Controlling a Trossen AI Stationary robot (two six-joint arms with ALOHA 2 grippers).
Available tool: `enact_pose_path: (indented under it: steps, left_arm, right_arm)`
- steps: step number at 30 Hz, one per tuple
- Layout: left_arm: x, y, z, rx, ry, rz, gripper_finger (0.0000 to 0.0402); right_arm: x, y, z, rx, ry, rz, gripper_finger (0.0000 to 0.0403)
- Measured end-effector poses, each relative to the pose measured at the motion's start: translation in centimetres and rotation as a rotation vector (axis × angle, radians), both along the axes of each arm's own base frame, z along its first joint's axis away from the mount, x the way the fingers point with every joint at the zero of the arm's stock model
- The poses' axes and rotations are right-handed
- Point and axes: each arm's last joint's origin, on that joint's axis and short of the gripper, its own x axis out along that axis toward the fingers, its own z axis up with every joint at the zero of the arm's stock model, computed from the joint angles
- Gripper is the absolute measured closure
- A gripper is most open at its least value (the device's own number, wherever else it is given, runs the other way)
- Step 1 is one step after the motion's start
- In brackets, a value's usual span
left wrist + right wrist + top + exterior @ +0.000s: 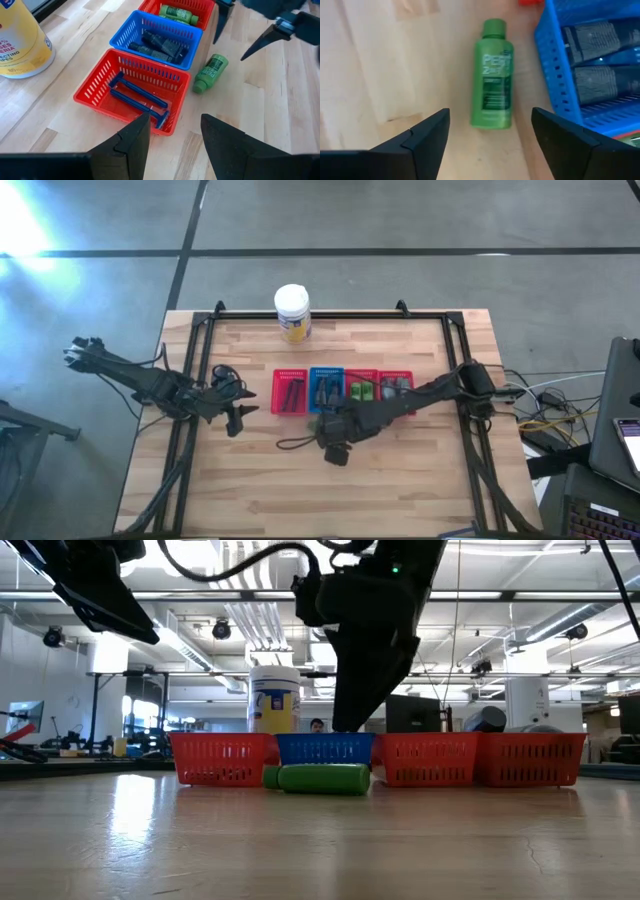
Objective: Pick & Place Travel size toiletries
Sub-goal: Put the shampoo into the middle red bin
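One green travel bottle (493,75) lies on its side on the wood, just on the near side of the blue tray (590,60); it also shows in the low view (320,778) and the left wrist view (210,72). My right gripper (490,131) hangs open above it, fingers on either side, touching nothing. It shows over the table's middle in the high view (335,442). My left gripper (172,136) is open near the leftmost red tray (100,95), which holds blue razors (137,95). Dark tubes (160,45) fill the blue tray, and green bottles (177,12) lie in the red tray beside it.
Several small mesh trays stand in a row across the table's middle (290,392) (326,390) (361,388) (396,385). A large white jar with a yellow label (292,313) stands at the far edge. A dark cable loop (293,443) lies beside the right gripper. Bare wood lies toward the near edge.
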Motion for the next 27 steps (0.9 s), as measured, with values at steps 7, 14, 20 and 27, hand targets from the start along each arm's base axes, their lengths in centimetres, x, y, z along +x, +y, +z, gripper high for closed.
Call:
enact_pose_path:
  steps: [7, 14, 20, 27]
  left_arm:
    - [0.0, 0.0, 0.0, 0.004, -0.002, 0.006, 0.0220]
    - [0.0, 0.1, 0.0, 0.011, -0.005, 0.017, 0.0220]
    - [0.0, 0.1, 0.0, 0.014, -0.005, 0.020, 0.0220]
    - [0.0, 0.1, 0.0, 0.017, -0.005, 0.018, 0.0220]
  right_arm:
    - [0.4, -0.5, -0.4, 0.047, -0.035, 0.001, 0.0111]
    - [0.3, -0.5, -1.6, 0.061, -0.059, 0.000, 0.0105]
    - [0.4, -1.2, -2.0, 0.081, -0.070, -0.055, 0.0118]
    - [0.0, -1.7, -3.2, 0.105, -0.065, -0.074, 0.0137]
